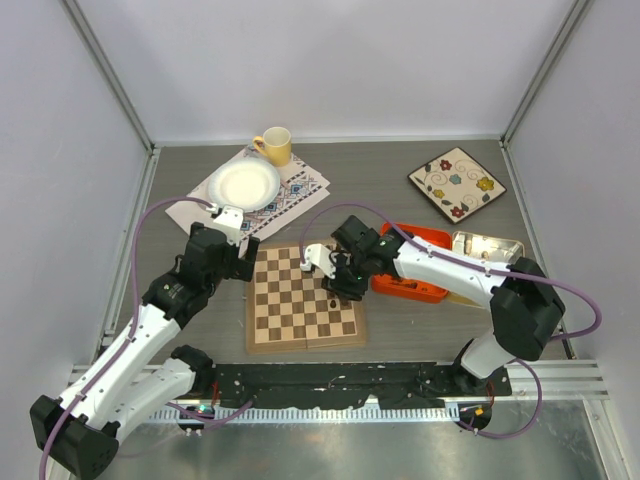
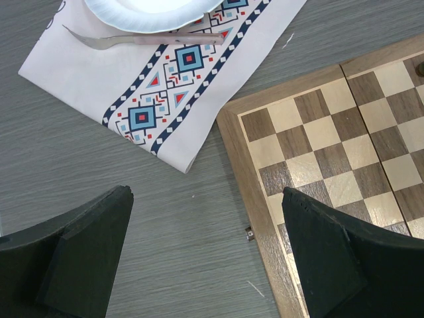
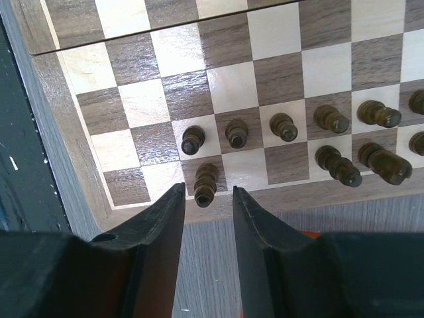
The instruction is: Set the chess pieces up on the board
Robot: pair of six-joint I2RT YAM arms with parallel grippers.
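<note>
The chessboard (image 1: 290, 312) lies in the middle of the table. My right gripper (image 1: 342, 283) hovers over its right edge, open, and the right wrist view (image 3: 209, 195) shows its jaws on either side of a dark chess piece (image 3: 205, 183) without touching it. That piece stands on the edge row near the corner. Several more dark pieces (image 3: 283, 126) stand in two rows beside it. My left gripper (image 1: 246, 256) is open and empty, and in the left wrist view (image 2: 207, 193) it straddles the board's left border (image 2: 248, 179). Pale pieces are in view in the container at the right.
A patterned cloth (image 1: 290, 192) at the back left holds a white plate (image 1: 243, 184), a fork (image 2: 126, 41) and a yellow cup (image 1: 275, 146). A floral square plate (image 1: 457, 183) is at the back right. An orange tray (image 1: 425, 262) and a clear container (image 1: 488, 247) stand right of the board.
</note>
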